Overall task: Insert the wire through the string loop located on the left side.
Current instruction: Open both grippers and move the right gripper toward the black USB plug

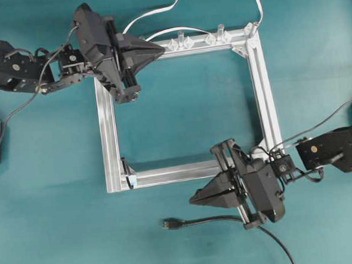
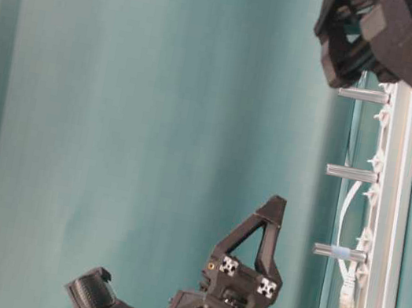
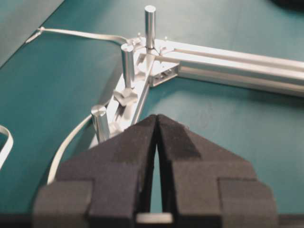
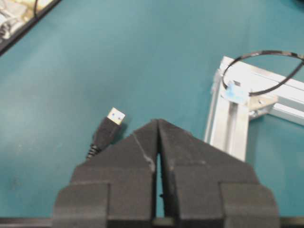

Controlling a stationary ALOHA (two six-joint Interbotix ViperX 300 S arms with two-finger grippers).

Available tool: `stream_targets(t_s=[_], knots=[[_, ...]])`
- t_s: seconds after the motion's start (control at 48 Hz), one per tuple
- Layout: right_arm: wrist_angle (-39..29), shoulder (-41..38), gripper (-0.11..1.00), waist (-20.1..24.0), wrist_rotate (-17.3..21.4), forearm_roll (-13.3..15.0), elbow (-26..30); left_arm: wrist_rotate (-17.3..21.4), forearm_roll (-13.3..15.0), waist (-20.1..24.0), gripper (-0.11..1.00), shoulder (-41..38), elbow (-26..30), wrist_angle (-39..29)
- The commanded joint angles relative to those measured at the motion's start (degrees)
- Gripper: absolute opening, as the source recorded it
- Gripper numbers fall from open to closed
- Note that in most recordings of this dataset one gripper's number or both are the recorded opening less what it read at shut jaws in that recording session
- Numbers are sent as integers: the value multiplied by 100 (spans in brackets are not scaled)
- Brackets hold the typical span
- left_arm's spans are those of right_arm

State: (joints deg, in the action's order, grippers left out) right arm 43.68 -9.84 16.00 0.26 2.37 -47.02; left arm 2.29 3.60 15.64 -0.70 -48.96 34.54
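The wire (image 1: 205,221) is a thin black cable lying on the teal table below the silver frame (image 1: 108,133). Its black plug (image 1: 168,224) points left. In the right wrist view the plug (image 4: 108,128) shows a metal tip and lies just left of my fingers. The string loop (image 4: 261,52) stands off the frame's near left corner, with a pale blue tag (image 4: 234,91) at its base; from overhead the string loop (image 1: 125,167) is tiny. My right gripper (image 1: 193,200) is shut and empty, above the plug. My left gripper (image 1: 161,49) is shut and empty over the frame's far rail.
Clear clips and metal pegs (image 3: 127,65) stand along the far rail. White cables (image 1: 157,12) run off the back edge. The right arm's own black leads (image 1: 319,125) cross the frame's right rail (image 1: 263,97).
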Motion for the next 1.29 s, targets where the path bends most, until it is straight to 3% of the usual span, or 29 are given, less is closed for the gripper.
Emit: stream_targets(t_s=[0.0,0.354,0.48,0.563,0.667,0.771,0.813,1.043,1.272], knots=[[9,79,-2,44,-9,-18,97,26,-18,-35,0,141,53,-79],[-308,79,-1,62,-9,-18,149,26,-18,-149,2,185,114,-606],[-343,88,4,79,-18,-18,158,18,-18,-176,30,308,132,-826],[-325,88,22,79,-18,-18,158,26,-18,-176,53,439,132,-940],[-316,79,55,79,-18,-18,167,35,-18,-176,75,598,105,-1028],[-316,88,82,79,-18,-18,176,35,-18,-176,76,686,88,-1116],[-316,88,88,79,-18,-18,167,26,-18,-176,76,686,88,-1160],[-343,79,88,97,-18,-149,193,18,-18,-176,78,677,132,-1389],[-343,79,88,237,-70,-800,237,18,-18,-176,78,703,132,-1433]])
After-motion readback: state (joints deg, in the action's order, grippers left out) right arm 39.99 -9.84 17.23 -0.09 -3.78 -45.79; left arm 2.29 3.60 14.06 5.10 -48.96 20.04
